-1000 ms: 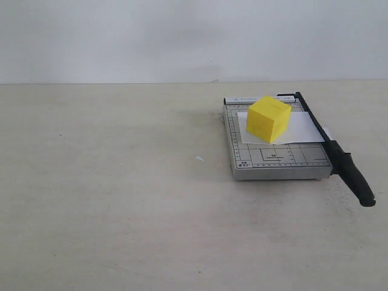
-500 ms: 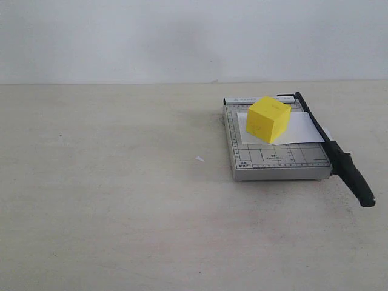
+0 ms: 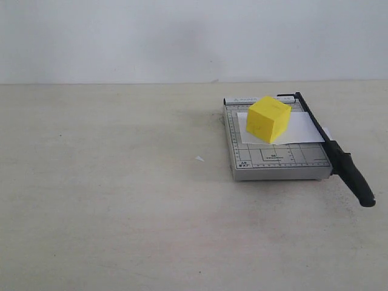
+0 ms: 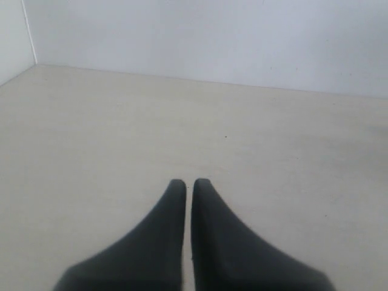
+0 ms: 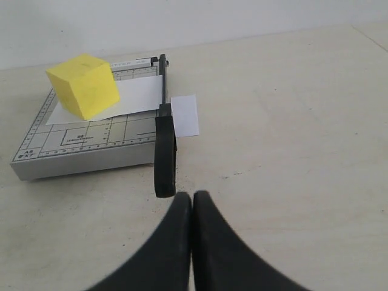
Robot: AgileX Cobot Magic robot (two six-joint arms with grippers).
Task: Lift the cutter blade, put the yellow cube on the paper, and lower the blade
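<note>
Farthest left, above bare beige table: left gripper, dark fingers pressed together but for a hairline slit, clasping nothing, pointed toward a pale wall.

Further right, in the exterior view: a tiny white scrap lying alone on the tabletop, near the left side of the grey gridded cutter board.

On the board's far half: paper, white, flat, wider than tall, with a narrow strip poking out past the board's right edge, beyond the blade.

On the left part of the paper: yellow cube, resting flat, turned corner-on to the exterior camera, touched by neither gripper.

Along the board's right edge: cutter blade, lowered, lying flat across the paper, hinged at the far corner. Thick rounded handle jutting past the board's near edge, out over the table.

Farthest right, seen only from its own wrist camera: right gripper, fingers closed against each other, nothing between them. Tips beside the handle's end in that view, not touching it; how far apart in depth, cannot tell
</note>
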